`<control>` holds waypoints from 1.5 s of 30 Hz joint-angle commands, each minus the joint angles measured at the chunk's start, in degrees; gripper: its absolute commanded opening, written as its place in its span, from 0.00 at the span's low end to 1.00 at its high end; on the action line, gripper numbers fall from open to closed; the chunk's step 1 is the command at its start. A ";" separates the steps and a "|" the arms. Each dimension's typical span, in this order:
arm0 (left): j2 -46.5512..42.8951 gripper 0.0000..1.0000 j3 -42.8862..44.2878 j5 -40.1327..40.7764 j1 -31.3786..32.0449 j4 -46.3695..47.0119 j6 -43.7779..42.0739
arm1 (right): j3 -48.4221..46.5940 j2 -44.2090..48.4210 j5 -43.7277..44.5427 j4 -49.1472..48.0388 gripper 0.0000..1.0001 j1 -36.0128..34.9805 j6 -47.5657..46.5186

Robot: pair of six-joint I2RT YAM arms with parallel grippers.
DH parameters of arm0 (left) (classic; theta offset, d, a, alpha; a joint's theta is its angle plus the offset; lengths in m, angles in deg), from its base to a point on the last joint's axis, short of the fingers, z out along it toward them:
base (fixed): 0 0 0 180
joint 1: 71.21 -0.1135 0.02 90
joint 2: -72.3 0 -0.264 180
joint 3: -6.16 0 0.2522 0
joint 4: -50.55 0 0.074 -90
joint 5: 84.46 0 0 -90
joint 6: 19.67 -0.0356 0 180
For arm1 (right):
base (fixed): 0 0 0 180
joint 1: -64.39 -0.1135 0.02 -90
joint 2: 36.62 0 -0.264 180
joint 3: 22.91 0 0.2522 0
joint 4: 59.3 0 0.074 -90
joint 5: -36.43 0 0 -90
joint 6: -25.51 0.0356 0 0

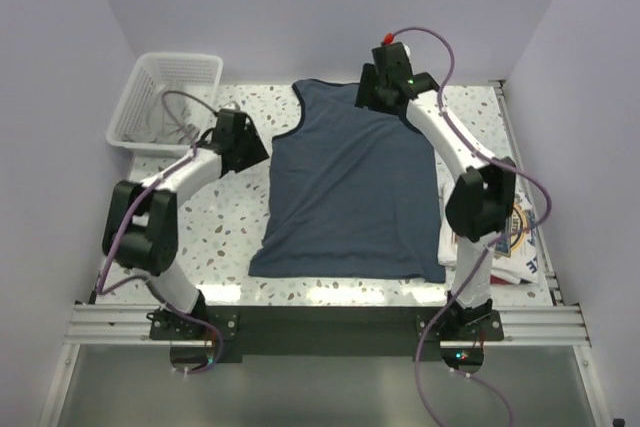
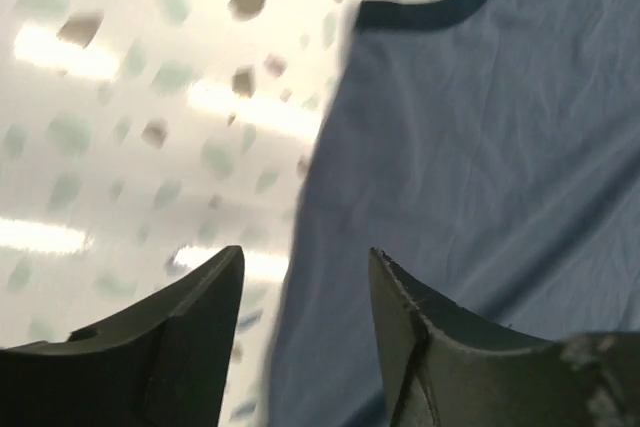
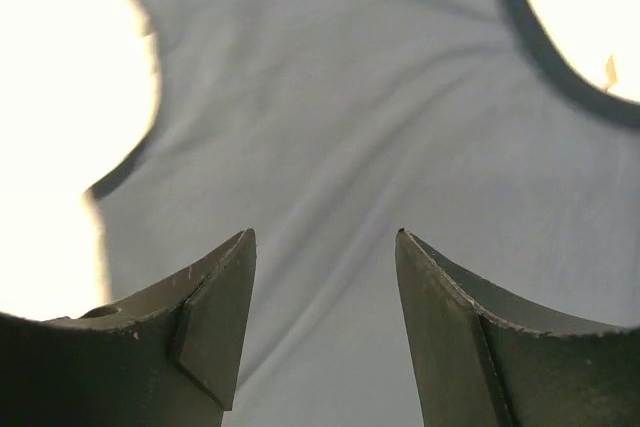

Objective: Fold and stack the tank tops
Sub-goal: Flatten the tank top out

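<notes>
On the speckled terrazzo tabletop [image 1: 215, 232], a slate-blue sleeveless cotton tank top [image 1: 350, 187] is lying spread flat at the centre, its neckline pointing to the far edge and its hem toward the bases of the 2 arms. The left end effector [image 1: 255, 147] is hanging at the garment's left side by the armhole. In the left wrist view its 2 dark fingers [image 2: 200, 347] are standing apart with nothing between them, straddling the cloth's edge. The right end effector [image 1: 375, 87] is reaching over the far right shoulder strap. It too is released, with the fingers parted above the blue fabric and its darker navy trim [image 3: 540, 57]. A white tank top with a blue-orange round graphic [image 1: 525, 247] is resting at the tabletop's right edge, partly hidden behind the right arm. A white plastic mesh basket [image 1: 135, 112] is sitting at the far left corner, well apart from both garments.
</notes>
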 commanded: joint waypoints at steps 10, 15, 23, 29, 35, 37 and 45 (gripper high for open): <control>29.37 0.54 24.19 -5.79 -0.83 5.53 -13.74 | 32.79 30.88 4.10 -5.84 0.57 -23.04 7.69; 32.98 0.47 28.94 -4.38 -1.01 4.48 -14.97 | 37.99 34.06 7.44 -4.44 0.55 -32.61 9.45; 36.94 0.17 32.63 -1.75 -1.10 2.90 -15.85 | 39.76 31.52 9.47 -5.05 0.50 -45.53 14.02; 36.24 0.11 32.90 -1.04 -2.59 4.30 -16.20 | 34.58 20.72 11.23 -7.07 0.46 -52.23 15.25; 34.83 0.12 31.85 -2.27 -4.00 6.59 -16.38 | 27.55 9.73 15.17 -10.06 0.41 -58.38 14.81; 34.74 0.12 32.02 -2.10 -4.26 6.59 -16.38 | 25.01 7.44 15.97 -10.24 0.40 -59.17 14.46; 34.57 0.12 32.46 -3.06 -5.14 6.68 -16.64 | 18.76 0.67 18.08 -9.54 0.37 -62.43 14.20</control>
